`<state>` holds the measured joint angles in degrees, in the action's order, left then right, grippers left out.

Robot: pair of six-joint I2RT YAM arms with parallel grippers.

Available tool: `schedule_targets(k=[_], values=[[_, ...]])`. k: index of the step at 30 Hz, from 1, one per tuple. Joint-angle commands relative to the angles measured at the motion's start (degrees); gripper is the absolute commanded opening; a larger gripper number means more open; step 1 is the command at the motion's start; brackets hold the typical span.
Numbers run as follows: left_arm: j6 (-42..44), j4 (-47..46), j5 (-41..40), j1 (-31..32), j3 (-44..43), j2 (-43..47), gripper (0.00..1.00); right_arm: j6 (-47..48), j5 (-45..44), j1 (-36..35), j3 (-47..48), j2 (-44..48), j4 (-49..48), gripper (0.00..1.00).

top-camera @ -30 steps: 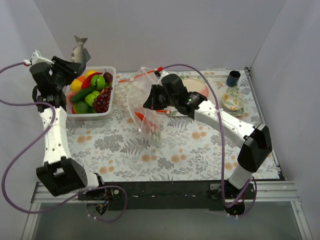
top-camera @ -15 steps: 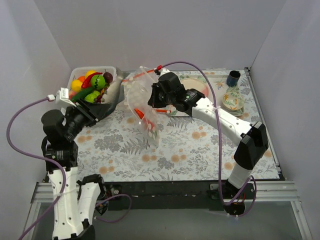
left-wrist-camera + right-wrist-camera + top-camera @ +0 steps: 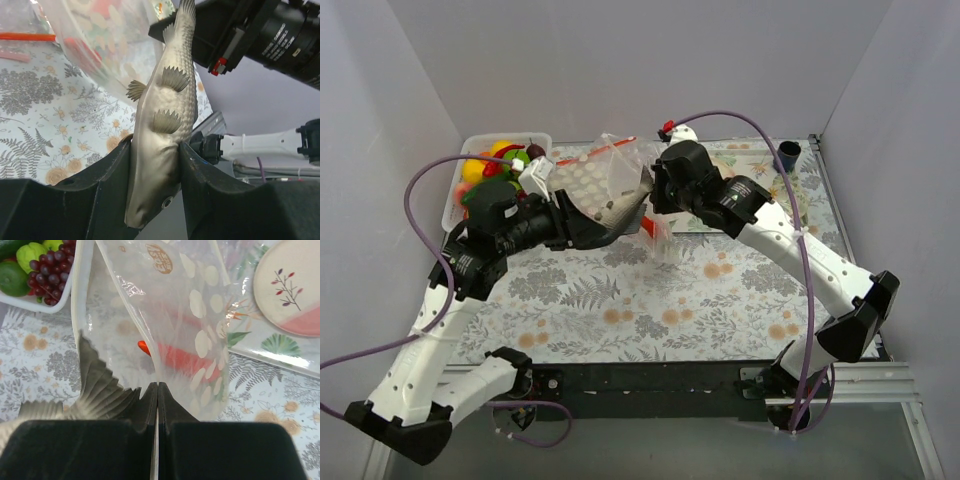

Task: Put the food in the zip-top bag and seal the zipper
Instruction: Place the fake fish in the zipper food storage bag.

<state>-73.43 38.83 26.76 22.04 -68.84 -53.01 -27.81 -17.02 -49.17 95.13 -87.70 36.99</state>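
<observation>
Clamping the grey toy fish (image 3: 165, 115), our left gripper (image 3: 154, 155) sits beside the transparent dotted plastic bag (image 3: 185, 315) our right gripper (image 3: 157, 390) pinches.

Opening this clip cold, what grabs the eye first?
The grey fish stands out, clamped by its head end in the left hand, tail pointing at the zip-top bag. The right hand pinches that dotted bag by its edge and holds it up, a red piece showing inside. At the far left sits a white basket of toy fruit.
</observation>
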Motion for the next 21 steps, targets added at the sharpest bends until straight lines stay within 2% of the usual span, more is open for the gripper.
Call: schedule_targets(k=[1,9,13,17,21], values=[[2.68,6.07,-8.03,5.55,-2.53,-0.69,0.18,0.31,-7.67,-3.73,5.67,-1.33,6.50,0.01],[1.71,8.54,-9.19,5.73,0.01,3.00,0.18,-1.63,-12.78,-4.71,-0.12,-0.37,5.46,0.01],[1.36,8.37,-8.75,5.82,3.09,2.74,0.17,-2.60,-11.20,-4.88,-1.88,-0.10,5.02,0.01],[2.23,8.98,-9.53,5.73,3.10,1.60,0.16,-3.56,-10.94,-5.06,-6.44,1.39,2.57,0.01],[2.24,8.99,-9.01,5.82,3.01,-0.68,0.16,-3.83,-10.05,-5.32,-6.71,1.31,1.77,0.01]])
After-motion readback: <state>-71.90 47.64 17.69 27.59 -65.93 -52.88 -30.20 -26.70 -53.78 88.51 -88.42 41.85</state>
